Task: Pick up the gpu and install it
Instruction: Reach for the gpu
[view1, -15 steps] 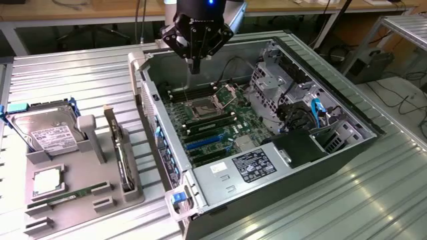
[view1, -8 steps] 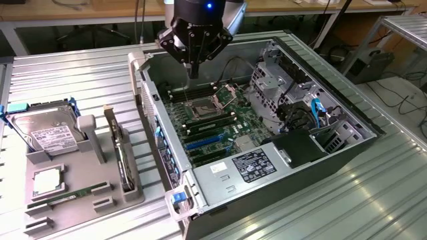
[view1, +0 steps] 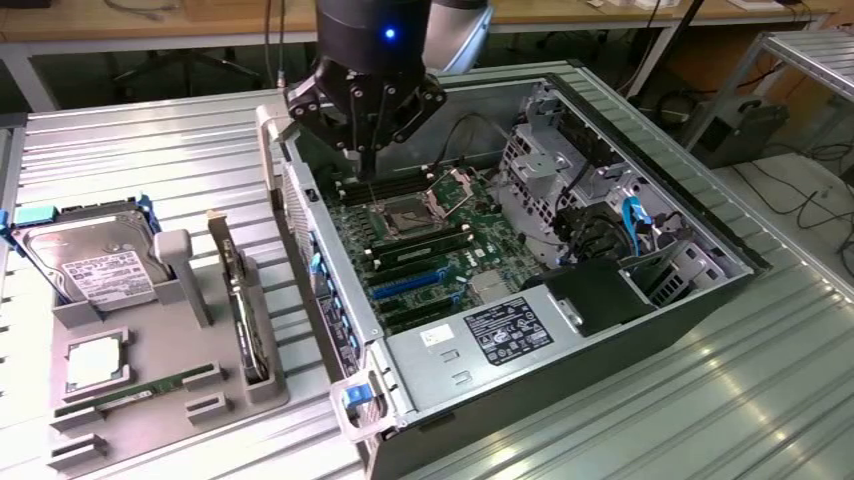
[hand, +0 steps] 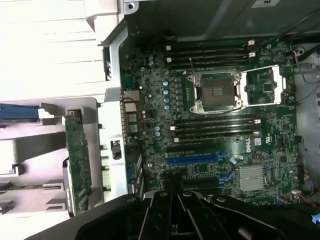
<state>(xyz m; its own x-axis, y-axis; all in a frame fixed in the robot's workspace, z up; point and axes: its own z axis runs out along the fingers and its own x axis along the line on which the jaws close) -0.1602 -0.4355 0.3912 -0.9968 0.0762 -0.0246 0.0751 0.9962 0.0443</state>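
The gpu (view1: 243, 305) (hand: 77, 160), a thin flat dark card with a silver metal end bracket, stands on its long edge in the grey moulded holder (view1: 174, 345). The holder lies on the ridged metal surface (view1: 160, 150), just beside the open black computer case (view1: 674, 170), on the exterior view's left. A silver hard drive with a white label (view1: 100, 270) sits in the same holder, further left.

Your likely risks are these. The card is narrow and close to the case wall, so fingers lowered without opening would probably strike its top edge. An off-centre grip could let it tilt and catch its bracket in the holder. A tilted card might also miss the blue expansion slot (view1: 407, 283) (hand: 195, 160) on the green motherboard (view1: 427, 240) (hand: 220, 130).

The gripper (view1: 360, 152) (hand: 172, 180) hangs over the motherboard inside the case, well apart from the gpu. Its fingers look pressed together. They hold nothing and touch nothing.
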